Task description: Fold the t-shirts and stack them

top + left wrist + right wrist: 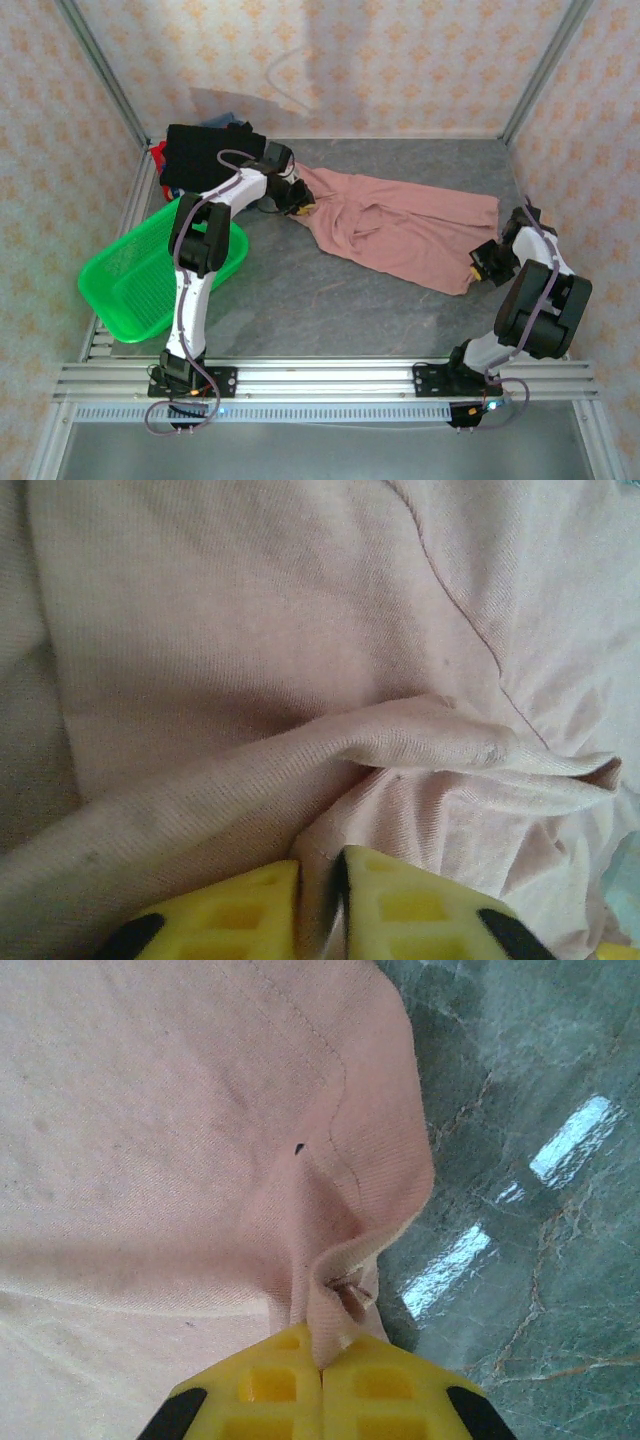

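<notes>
While the pink t-shirt [400, 235] lies in a long, crumpled band across the grey bench [300, 310], running from the far middle toward the right side, an arm has hold of it at each end. The left end effector [298, 205] sits at the shirt's far-left end. In the left wrist view its yellow fingers [420, 905] stand almost together, with only a thin dark slit between them. A ridge of pink cloth [250, 630] runs down into that slit, so it is pinching a fold of the shirt. The right end effector [478, 262] is at the shirt's near-right corner. In the right wrist view its two yellow fingers [400, 1390] are pressed tight against each other, with a bunched bit of the stitched hem [340, 1290] caught between them. To the right of that corner the marbled bench top shows bare, with bright reflections on it. The shirt is heaped in loose folds close to the left end effector and lies flatter toward the right. At the far-left corner of the bench a folded black shirt [205, 155] tops a small pile. An edge of a red shirt [157, 152] shows at the pile's left side and a bit of blue cloth [225, 122] at its far side. A green mesh basket [140, 285] rests on the left side of the bench, nearer than the pile, and the left arm reaches over its right rim.
</notes>
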Robot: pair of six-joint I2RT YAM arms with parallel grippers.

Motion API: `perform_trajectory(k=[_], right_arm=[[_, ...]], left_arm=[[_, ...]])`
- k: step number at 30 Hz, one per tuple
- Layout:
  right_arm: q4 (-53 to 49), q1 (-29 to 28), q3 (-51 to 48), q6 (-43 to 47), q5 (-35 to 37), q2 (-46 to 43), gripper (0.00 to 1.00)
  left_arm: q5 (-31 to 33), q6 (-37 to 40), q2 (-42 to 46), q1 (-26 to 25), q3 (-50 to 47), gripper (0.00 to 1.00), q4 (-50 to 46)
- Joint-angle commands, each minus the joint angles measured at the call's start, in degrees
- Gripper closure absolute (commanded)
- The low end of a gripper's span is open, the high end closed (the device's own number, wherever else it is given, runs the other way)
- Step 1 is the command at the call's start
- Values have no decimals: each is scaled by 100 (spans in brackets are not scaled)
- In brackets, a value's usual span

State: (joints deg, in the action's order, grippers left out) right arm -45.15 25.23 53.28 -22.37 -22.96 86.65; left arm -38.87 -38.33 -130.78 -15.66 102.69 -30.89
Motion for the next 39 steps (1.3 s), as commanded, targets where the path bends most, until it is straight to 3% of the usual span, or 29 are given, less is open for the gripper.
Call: perform_trajectory(k=[1,3,14,28,39], right_arm=[[-10,34,51,116,31,-3,100],[-26,34,56,141,26,-41,100],[-411,47,173,327,41,-340,100],[-1060,156,-188,265,827,-815,97],[-384,208,563,40,-244,329,99]], left_arm=[[95,205,-140,-1,147,92,-336],[166,293,-141,2,244,100,-466],[379,339,887,2,156,100,-500],[333,36,2554,-24,-1161,100,-215],[283,80,2802,-34,-1395,100,-242]])
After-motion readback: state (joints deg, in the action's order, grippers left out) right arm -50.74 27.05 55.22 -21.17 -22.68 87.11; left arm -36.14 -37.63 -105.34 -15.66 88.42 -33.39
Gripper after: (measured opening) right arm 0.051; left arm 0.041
